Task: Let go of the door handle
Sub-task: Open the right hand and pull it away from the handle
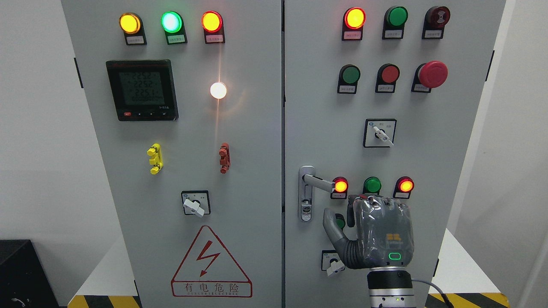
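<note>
Right hand [376, 233] clear of the door handle [314, 182], release looks done.

The door handle sits at the left edge of the cabinet's right door [454, 149], its lever pointing right toward a lit red lamp [341, 185], and nothing touches it. The right hand hangs below and to the right of the lever, near it but apart, back of the hand to the camera, thumb [332, 229] out to the left; the fingers [376, 201] bend forward toward the panel and hold nothing, though how far they curl I cannot tell from behind. Judging by that gap, the letting-go is finished; what seems left is only drawing the arm back from the door. The left hand is not in view.
</note>
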Robot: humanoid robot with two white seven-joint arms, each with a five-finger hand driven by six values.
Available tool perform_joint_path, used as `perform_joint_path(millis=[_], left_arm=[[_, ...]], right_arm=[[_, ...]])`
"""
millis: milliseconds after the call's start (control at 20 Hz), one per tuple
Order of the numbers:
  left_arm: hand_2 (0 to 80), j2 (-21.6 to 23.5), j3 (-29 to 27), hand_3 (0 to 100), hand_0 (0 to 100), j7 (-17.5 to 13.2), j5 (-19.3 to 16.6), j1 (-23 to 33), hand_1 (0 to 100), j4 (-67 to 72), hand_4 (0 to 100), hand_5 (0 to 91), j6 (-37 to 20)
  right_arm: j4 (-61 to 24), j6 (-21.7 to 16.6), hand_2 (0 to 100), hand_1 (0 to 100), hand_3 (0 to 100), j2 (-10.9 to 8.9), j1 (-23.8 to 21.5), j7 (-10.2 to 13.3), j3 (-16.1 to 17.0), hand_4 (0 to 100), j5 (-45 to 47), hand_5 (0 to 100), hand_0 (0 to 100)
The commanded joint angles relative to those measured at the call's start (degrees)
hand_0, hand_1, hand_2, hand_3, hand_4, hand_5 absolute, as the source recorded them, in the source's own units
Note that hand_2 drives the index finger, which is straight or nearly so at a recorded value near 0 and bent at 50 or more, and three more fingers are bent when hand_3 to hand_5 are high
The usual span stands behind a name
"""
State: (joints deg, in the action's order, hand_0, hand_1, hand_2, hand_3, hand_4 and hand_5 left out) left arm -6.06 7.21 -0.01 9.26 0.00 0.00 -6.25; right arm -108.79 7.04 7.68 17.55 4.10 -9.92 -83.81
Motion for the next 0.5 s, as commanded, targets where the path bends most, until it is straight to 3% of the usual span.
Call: perform_joint_path(millis=[0, 100, 150, 250, 451], left_arm=[[0.0, 0.0, 0.0, 0, 12, 0.01, -0.03, -1.5, 56, 1.67, 0, 0.0, 0.01], [0.0, 0.0, 0.0, 0, 12, 0.01, 0.06, -1.5, 56, 1.67, 0, 0.0, 0.01], [0.0, 0.0, 0.0, 0, 12, 0.01, -0.03, -1.5, 56, 1.67, 0, 0.0, 0.01], [0.0, 0.0, 0.0, 0, 12, 0.01, 0.06, -1.5, 56, 1.67, 0, 0.0, 0.01], [0.0, 0.0, 0.0, 0, 12, 0.01, -0.03, -1.5, 56, 1.67, 0, 0.0, 0.01]], right_arm=[[-6.34, -5.88, 56, 34, 71, -0.12, -5.15, 0.82, 6.3, 69, 1.19, 69, 47], [-7.31, -9.58, 48, 32, 64, -0.12, -6.73, 2.83, 8.16, 61, 3.21, 59, 46], [-8.01, -10.81, 42, 32, 58, -0.12, -7.7, 3.45, 8.69, 55, 3.83, 50, 46], [-9.33, -13.1, 35, 31, 52, -0.13, -9.28, 3.63, 9.92, 48, 5.14, 39, 45], [-10.47, -18.1, 13, 29, 29, -0.13, -9.82, 4.16, 13.52, 28, 8.48, 21, 44]])
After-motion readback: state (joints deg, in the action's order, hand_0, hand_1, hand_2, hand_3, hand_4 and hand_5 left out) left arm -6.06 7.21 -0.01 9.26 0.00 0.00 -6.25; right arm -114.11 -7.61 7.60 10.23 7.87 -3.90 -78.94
